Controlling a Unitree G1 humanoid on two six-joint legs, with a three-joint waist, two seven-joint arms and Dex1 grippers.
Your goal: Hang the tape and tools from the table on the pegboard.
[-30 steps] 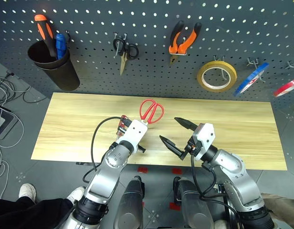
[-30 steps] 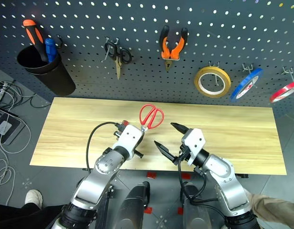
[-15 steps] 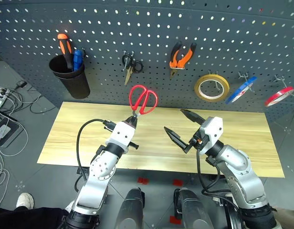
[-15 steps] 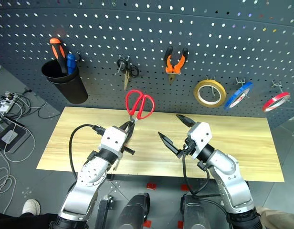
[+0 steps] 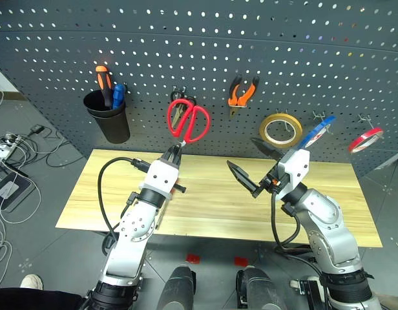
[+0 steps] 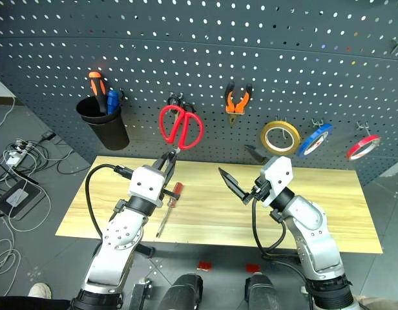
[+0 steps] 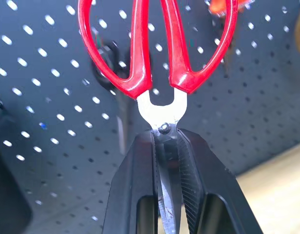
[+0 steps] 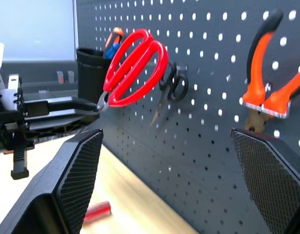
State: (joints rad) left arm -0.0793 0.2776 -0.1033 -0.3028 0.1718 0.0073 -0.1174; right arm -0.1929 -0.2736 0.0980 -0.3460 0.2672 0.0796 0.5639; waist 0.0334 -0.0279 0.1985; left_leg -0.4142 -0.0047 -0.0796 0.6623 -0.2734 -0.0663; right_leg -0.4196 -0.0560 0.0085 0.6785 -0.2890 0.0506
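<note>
My left gripper is shut on the blades of the red-handle scissors, whose handles point up in front of the pegboard; close up, my fingers clamp just below the pivot. Open and empty, my right gripper hangs over the table to the right. The pliers hang on the board, and the blue tape hangs on a hook further right. A slim screwdriver with a dark red handle lies on the table under my left arm.
A black cup holding an orange-and-black and a blue screwdriver hangs at the board's left. Small black scissors hang just behind the red ones. A yellow tape roll and a thin red roll hang to the right.
The camera has tilted up. My left gripper has lifted the scissors off the table and tipped them upward before the board. My right gripper rose a little, still open.
</note>
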